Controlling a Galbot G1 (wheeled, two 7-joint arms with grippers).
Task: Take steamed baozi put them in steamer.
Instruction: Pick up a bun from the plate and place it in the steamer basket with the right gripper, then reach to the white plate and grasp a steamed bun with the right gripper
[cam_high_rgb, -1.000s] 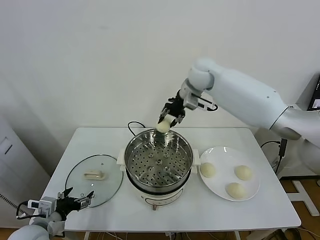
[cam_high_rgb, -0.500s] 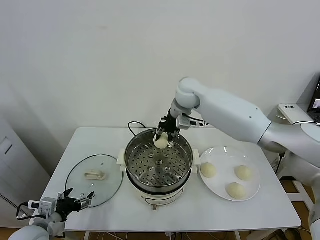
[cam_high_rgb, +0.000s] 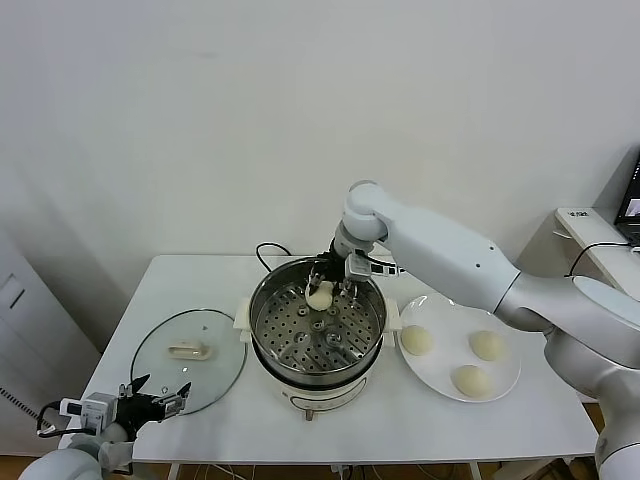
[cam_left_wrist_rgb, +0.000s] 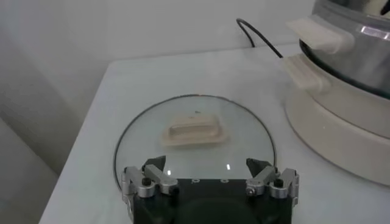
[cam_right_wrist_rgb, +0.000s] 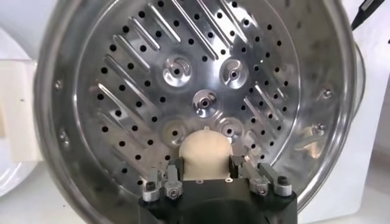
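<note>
The right gripper (cam_high_rgb: 322, 285) was opening around one steamed baozi (cam_high_rgb: 319, 297), a finger on either side of the bun, as the right wrist view showed (cam_right_wrist_rgb: 206, 156); gripper and bun sat inside the steamer (cam_high_rgb: 268, 300), low over the far part of its perforated tray (cam_right_wrist_rgb: 134, 91), though whether the bun touched the tray could not be told; the right arm reached in from the robot's right, over the pot's far rim; three more baozi lay on the white plate (cam_high_rgb: 502, 379) just right of the steamer, one near the pot (cam_high_rgb: 416, 340), one farther right (cam_high_rgb: 487, 345), one toward the front (cam_high_rgb: 471, 380), all apart from each other; the steamer stood mid-table on its cream base with cream side handles (cam_left_wrist_rgb: 314, 35) and a black cord (cam_high_rgb: 266, 248) trailing behind it; the glass lid (cam_high_rgb: 221, 350) with its cream handle (cam_high_rgb: 187, 350) lay flat on the white table (cam_high_rgb: 530, 435) to the left of the pot; the left gripper (cam_high_rgb: 152, 400) hovered at the table's near-left corner, just short of the lid's edge, its fingers (cam_left_wrist_rgb: 152, 171) spread apart and holding nothing
</note>
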